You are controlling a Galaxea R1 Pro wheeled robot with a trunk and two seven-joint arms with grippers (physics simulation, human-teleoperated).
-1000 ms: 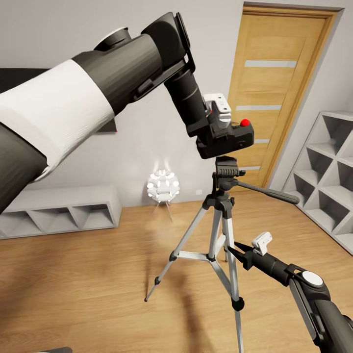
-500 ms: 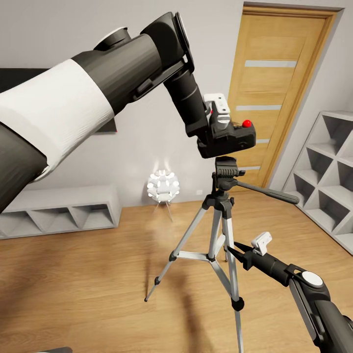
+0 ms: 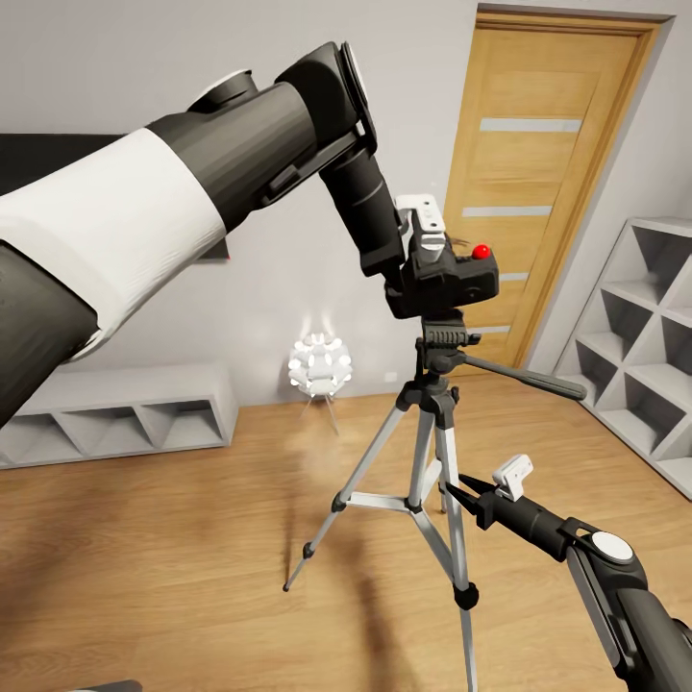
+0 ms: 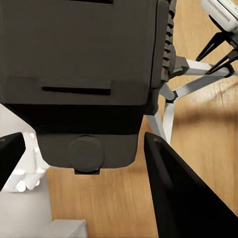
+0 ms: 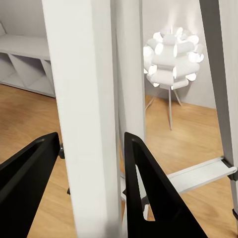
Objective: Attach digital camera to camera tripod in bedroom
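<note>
The black digital camera (image 3: 452,284) with its red button on top sits tilted just above the pan head of the camera tripod (image 3: 432,452), touching or nearly touching it. My left gripper (image 3: 421,277) is shut on the camera's back side. In the left wrist view the camera body (image 4: 84,74) lies between the black fingers (image 4: 183,198). The tripod stands on silver legs, its long black handle pointing right. Lower down, my right gripper (image 3: 454,488) is shut on a silver leg (image 5: 87,124), with a finger on each side of it.
A wooden door (image 3: 538,183) with frosted strips stands behind the tripod. A white cube shelf (image 3: 644,336) is on the right, a low grey shelf (image 3: 115,413) on the left, and a glowing white floor lamp (image 3: 320,370) by the wall. Light wood floor (image 3: 173,548) spreads around.
The left gripper has lowered the camera, closing the gap to the tripod head. The right gripper and the tripod have stayed put.
</note>
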